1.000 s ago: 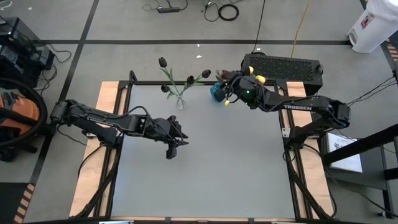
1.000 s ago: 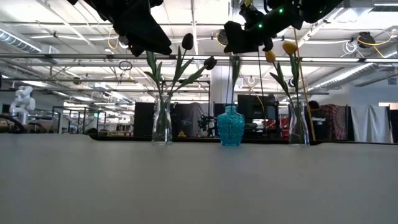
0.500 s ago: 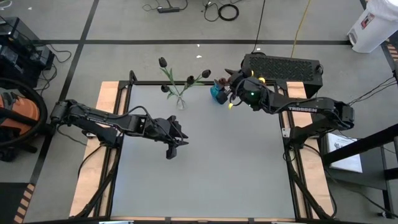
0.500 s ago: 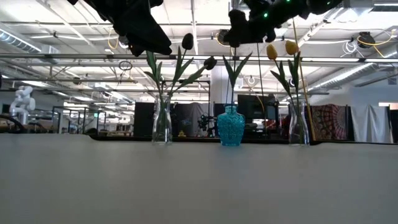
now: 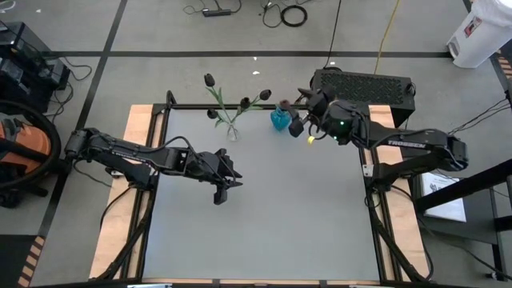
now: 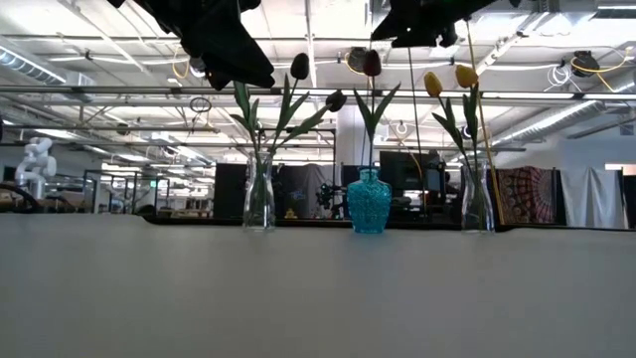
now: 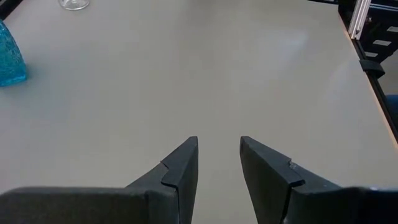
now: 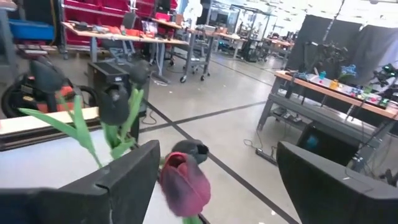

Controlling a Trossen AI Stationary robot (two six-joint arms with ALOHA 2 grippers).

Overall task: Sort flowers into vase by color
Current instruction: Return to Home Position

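A: Left gripper [image 7: 219, 142]?
B: Over bare table [image 7: 249, 74]. Fingers apart, nothing between them. Blue vase [image 7: 9, 61] stands well ahead of the fingertips.
A: Flowers?
B: Black flowers [image 6: 300, 67] in left clear vase [image 6: 259, 194]. Red flower [image 6: 372, 63] upright in blue vase. Yellow flowers [image 6: 464, 76] in right clear vase [image 6: 477, 199].
A: Right gripper [image 8: 217, 165]?
B: Fingers wide apart. Red flower head sits between them, unclamped, nearer one finger.

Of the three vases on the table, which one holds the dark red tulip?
The blue vase, standing in the middle. The left clear vase holds black tulips, and the right clear vase holds yellow tulips.
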